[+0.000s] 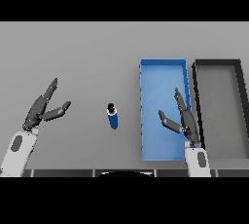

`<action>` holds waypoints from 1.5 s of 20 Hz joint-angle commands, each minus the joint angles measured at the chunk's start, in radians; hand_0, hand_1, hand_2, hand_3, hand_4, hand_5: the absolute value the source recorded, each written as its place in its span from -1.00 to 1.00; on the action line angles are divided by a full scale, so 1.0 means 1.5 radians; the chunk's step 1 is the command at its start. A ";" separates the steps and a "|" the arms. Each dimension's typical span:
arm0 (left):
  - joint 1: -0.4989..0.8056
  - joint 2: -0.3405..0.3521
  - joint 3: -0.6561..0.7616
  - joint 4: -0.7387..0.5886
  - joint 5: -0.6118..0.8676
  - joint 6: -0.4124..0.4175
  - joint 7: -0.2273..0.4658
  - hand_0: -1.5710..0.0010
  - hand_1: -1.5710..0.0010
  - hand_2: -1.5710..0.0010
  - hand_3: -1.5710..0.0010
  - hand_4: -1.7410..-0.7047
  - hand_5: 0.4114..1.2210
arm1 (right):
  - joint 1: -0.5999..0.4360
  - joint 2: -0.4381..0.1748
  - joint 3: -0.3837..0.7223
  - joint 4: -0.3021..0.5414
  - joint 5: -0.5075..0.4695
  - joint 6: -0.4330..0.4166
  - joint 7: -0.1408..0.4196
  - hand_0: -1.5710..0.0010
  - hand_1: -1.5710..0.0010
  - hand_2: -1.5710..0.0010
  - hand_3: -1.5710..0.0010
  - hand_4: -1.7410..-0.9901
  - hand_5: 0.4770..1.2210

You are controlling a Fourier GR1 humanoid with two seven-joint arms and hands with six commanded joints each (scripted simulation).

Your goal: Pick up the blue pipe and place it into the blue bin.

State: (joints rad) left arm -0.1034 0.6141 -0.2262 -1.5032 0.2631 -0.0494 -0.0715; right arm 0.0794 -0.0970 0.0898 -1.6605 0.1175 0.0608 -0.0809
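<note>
The blue pipe [113, 116], a short blue cylinder with a dark top end, stands on the grey table near the middle. To its right lies the long blue bin [145, 111], which holds nothing. My right hand [187, 122] hovers over the bin's near right part, fingers straight and thumb spread, holding nothing. My left hand [41, 109] is at the left, well apart from the pipe, also open with straight fingers.
A black bin [242, 106] with a grey floor lies directly right of the blue bin, reaching the view's right edge. The grey table [73, 62] stretches behind and left of the pipe.
</note>
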 commanded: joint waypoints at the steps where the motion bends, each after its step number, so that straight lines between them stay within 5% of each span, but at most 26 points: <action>1: 0.001 0.003 -0.003 0.002 0.002 -0.012 -0.005 1.00 1.00 1.00 1.00 0.28 -0.56 | 0.006 -0.007 0.005 -0.011 0.008 0.002 0.005 1.00 1.00 1.00 1.00 0.38 -0.62; 6: 0.001 0.017 -0.009 -0.003 0.014 -0.052 -0.019 1.00 1.00 1.00 1.00 0.26 -0.52 | 0.015 -0.014 0.012 -0.030 0.034 -0.012 0.027 1.00 1.00 1.00 1.00 0.48 -0.68; 12: 0.042 0.025 -0.082 -0.094 0.016 -0.128 -0.011 1.00 1.00 1.00 1.00 0.19 -0.75 | 0.003 -0.017 0.017 -0.019 0.038 -0.004 0.019 1.00 1.00 1.00 1.00 0.43 -0.64; 19: 0.032 -0.045 -0.162 -0.109 -0.063 -0.112 -0.004 1.00 1.00 1.00 1.00 0.07 -0.87 | 0.020 -0.014 0.021 -0.034 0.036 -0.003 0.012 1.00 1.00 1.00 1.00 0.38 -0.62; 30: -0.062 -0.190 -0.210 0.056 -0.118 -0.105 0.017 1.00 1.00 1.00 1.00 0.14 -0.88 | 0.030 -0.012 0.018 -0.051 0.036 -0.009 0.023 1.00 1.00 1.00 1.00 0.42 -0.65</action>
State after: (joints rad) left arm -0.1974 0.3286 -0.5415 -1.4197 0.0864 -0.2070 -0.0435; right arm 0.1234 -0.1157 0.1166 -1.7367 0.1717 0.0471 -0.0478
